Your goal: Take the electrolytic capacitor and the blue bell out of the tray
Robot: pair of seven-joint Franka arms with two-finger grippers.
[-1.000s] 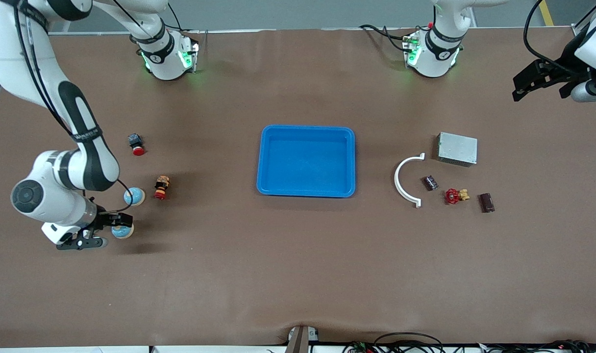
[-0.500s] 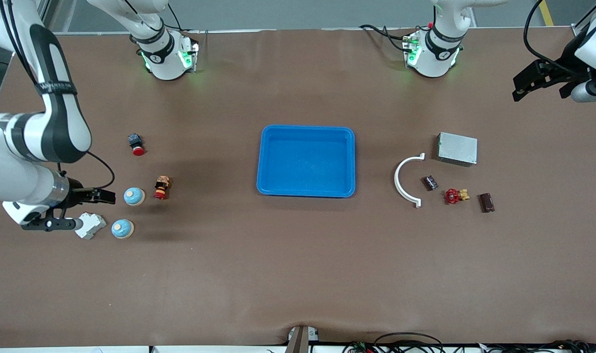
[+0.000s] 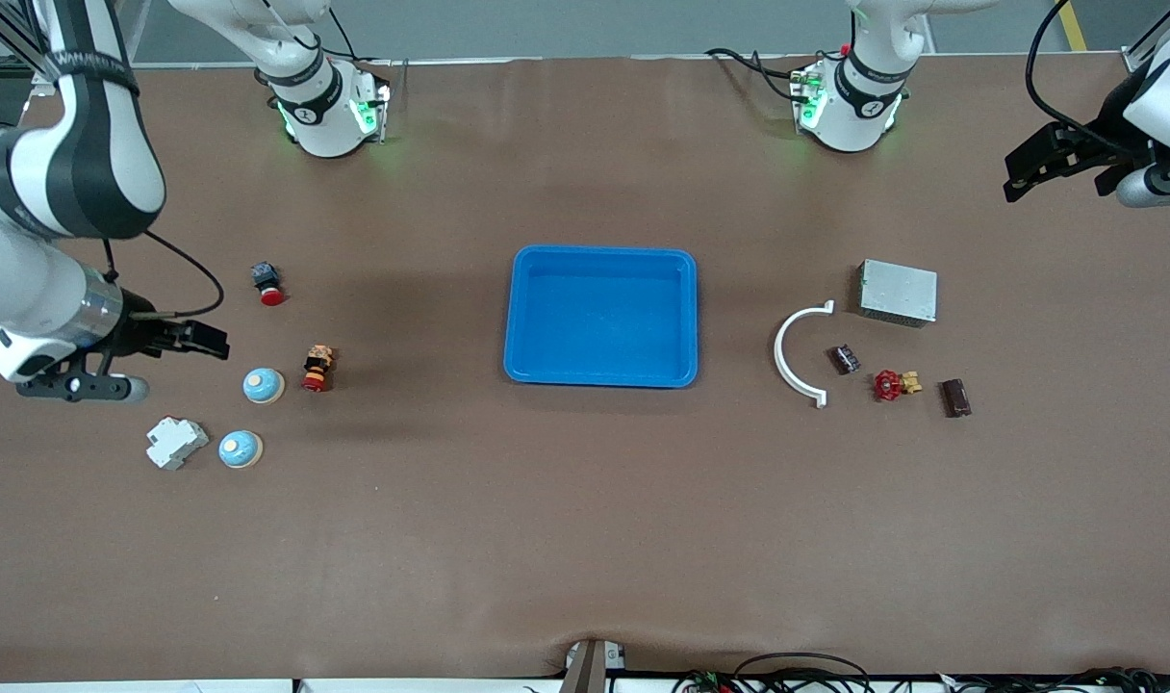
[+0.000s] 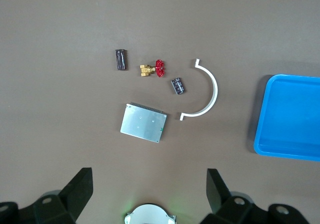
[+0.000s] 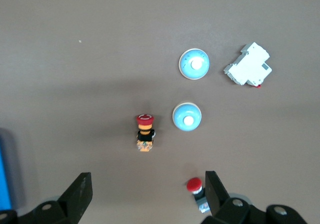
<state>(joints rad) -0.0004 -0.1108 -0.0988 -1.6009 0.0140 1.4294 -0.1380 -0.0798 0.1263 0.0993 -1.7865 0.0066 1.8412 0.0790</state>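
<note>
Since the shallow bright blue plastic tray [image 3: 600, 316] at mid-counter sits empty, I judge the removal done: blue bells [image 3: 263, 386] rest near the right arm's edge. My right jaws [image 3: 183, 340] and left jaws [image 3: 1045, 164] gape, holding nothing; retreat comes next.

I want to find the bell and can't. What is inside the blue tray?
Nothing shows inside the blue tray; its floor is bare. Two blue bells sit on the table toward the right arm's end. Whatever lies under the tray cannot be seen.
</note>
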